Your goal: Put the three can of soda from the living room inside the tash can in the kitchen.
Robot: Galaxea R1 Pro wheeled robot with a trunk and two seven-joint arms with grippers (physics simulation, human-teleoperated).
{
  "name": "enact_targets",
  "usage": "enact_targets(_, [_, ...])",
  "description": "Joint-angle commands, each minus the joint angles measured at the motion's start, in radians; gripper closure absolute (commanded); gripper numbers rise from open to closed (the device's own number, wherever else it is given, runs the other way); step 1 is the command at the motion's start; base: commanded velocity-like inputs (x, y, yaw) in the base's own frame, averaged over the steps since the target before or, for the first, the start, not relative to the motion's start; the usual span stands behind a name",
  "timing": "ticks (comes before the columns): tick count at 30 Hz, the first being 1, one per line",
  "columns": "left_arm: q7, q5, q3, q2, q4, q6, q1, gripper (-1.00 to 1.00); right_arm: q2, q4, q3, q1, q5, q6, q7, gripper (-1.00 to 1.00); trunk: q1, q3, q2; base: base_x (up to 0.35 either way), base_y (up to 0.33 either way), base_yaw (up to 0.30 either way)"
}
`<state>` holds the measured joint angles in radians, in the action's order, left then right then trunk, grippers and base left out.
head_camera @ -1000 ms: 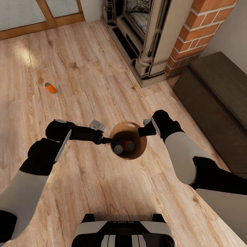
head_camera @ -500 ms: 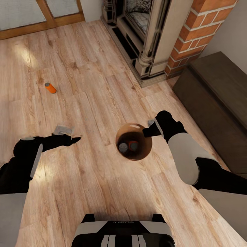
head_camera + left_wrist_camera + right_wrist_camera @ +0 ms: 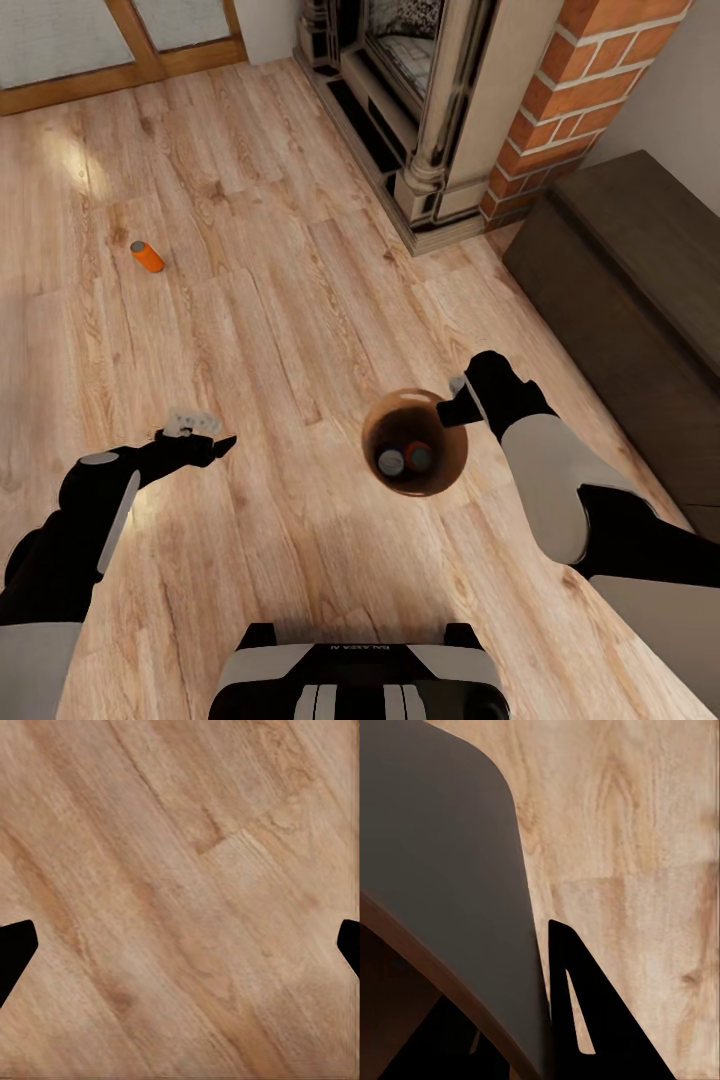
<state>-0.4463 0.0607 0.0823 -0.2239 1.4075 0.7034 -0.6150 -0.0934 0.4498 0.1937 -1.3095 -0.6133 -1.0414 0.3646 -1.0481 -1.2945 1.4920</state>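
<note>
The glossy brown tash can (image 3: pixel 440 478) hangs just above the wood floor in front of me, my right gripper (image 3: pixel 456 408) shut on its far right rim. Two cans of soda stand inside it, one showing a grey top (image 3: pixel 391 462), the other orange (image 3: pixel 419 457). In the right wrist view the bin's wall (image 3: pixel 442 870) passes between the fingers (image 3: pixel 577 1020). A third can of soda (image 3: pixel 146 257) stands on the floor far to the left. My left gripper (image 3: pixel 208 437) hovers open over bare planks (image 3: pixel 180 892), well left of the bin.
A stone and red brick fireplace (image 3: pixel 470 120) stands ahead on the right, with a dark low cabinet (image 3: pixel 640 300) beside it. Wood-framed glass doors (image 3: pixel 110 50) run along the far left. My base's front (image 3: pixel 360 670) shows at the near edge.
My left gripper has pulled away from the bin's rim to the left and nearer to me. My right gripper has carried the bin toward me and slightly right.
</note>
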Motion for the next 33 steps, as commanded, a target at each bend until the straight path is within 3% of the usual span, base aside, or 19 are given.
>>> enact_targets(1, [0.001, 0.0, 0.0, 0.002, 0.0, -0.002, 0.007, -1.0, 0.0, -0.001, 0.004, 0.001, 0.039, -0.006, 0.004, 1.0, 0.0, 0.0, 0.0, 0.0, 0.0, 0.0])
enact_targets(9, [0.015, -0.006, 0.003, 0.009, 0.006, -0.016, 0.079, -1.0, 0.004, 0.002, 0.006, 0.023, 0.038, -0.006, -0.003, 1.0, 0.0, 0.0, 0.0, 0.0, 0.0, 0.013])
enact_targets(13, [0.019, -0.006, 0.003, 0.009, 0.007, -0.018, 0.088, -1.0, 0.014, 0.005, 0.014, 0.048, 0.046, -0.006, 0.004, 1.0, 0.0, 0.0, 0.0, 0.0, 0.0, 0.177])
enact_targets(14, [0.02, -0.006, 0.004, 0.009, 0.007, -0.019, 0.09, -1.0, 0.021, 0.025, 0.017, 0.086, 0.05, 0.02, 0.01, 1.0, 0.0, 0.0, 0.0, 0.0, 0.0, 0.236])
enact_targets(20, [0.021, -0.007, 0.004, 0.009, 0.01, -0.019, 0.092, -1.0, 0.034, 0.088, 0.018, 0.175, 0.055, 0.097, 0.019, 1.0, 0.0, 0.0, 0.0, 0.0, 0.0, 0.249])
enact_targets(24, [0.021, -0.007, 0.004, 0.012, 0.011, -0.018, 0.092, -1.0, 0.038, 0.098, 0.018, 0.209, 0.056, 0.13, 0.054, 1.0, 0.0, 0.0, 0.0, 0.0, 0.0, 0.258])
enact_targets(28, [0.025, -0.007, 0.005, 0.027, 0.012, -0.017, 0.092, -1.0, 0.04, 0.1, 0.013, 0.239, 0.052, 0.211, 0.09, 1.0, 0.0, 0.0, 0.0, 0.0, 0.0, 0.259])
enact_targets(33, [0.085, -0.008, 0.004, 0.041, 0.01, -0.019, 0.093, -1.0, 0.043, 0.102, 0.014, 0.25, 0.05, 0.252, 0.099, 1.0, 0.0, 0.0, 0.0, 0.0, 0.0, 0.259])
